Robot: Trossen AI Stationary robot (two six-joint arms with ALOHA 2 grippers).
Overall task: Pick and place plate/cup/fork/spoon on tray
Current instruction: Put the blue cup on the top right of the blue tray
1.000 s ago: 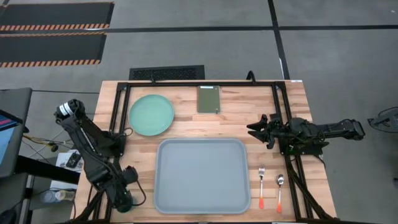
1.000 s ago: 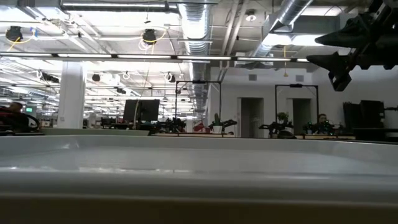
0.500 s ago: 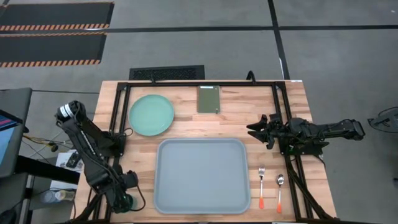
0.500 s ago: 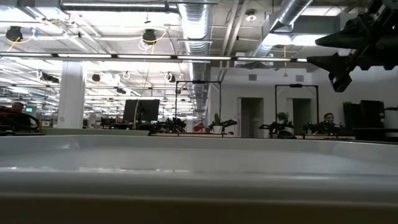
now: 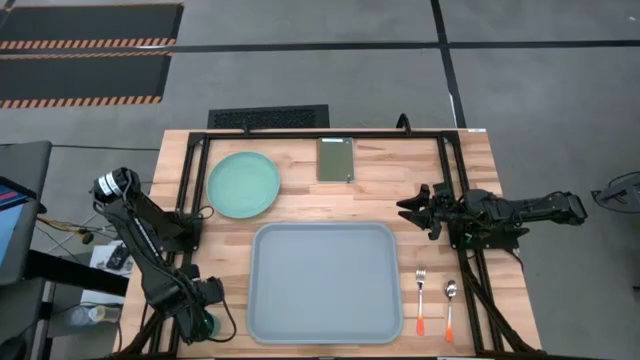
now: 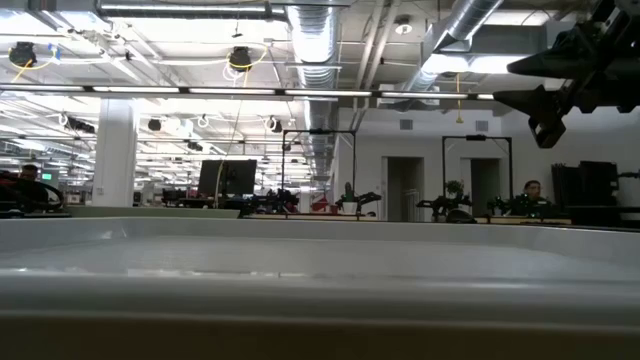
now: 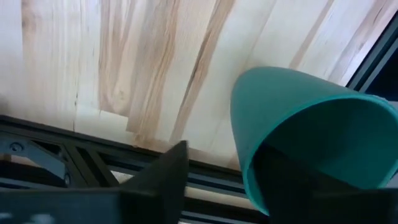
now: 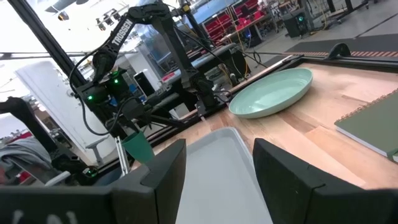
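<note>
The dark teal cup (image 5: 207,322) stands at the table's near left corner; it also shows in the right wrist view (image 8: 138,148). My left gripper (image 5: 205,316) is over it, open. In the left wrist view one finger (image 7: 168,174) stands outside the cup (image 7: 311,118) with a gap, and the other is a dark shape in the cup's mouth. My right gripper (image 5: 405,208) hovers open and empty at the table's right. The mint plate (image 5: 243,184) lies far left. The tray (image 5: 320,285) lies in the middle. The fork (image 5: 421,290) and the spoon (image 5: 450,300) lie to its right. My left gripper comes at the cup from above, one finger outside its wall (image 7: 239,149) and one inside its mouth. The outer finger stands clear of the wall. The cup hides the inner finger, so I cannot tell whether it touches.
An olive-green notebook (image 5: 335,159) lies at the far middle. A black metal frame (image 5: 455,190) runs around the table's edges. The tray's near rim (image 6: 320,300) fills the lower part of the low view, with my right gripper (image 6: 515,83) high above it.
My left gripper has come down a little over the cup at the near left corner. The cup has stayed where it was.
</note>
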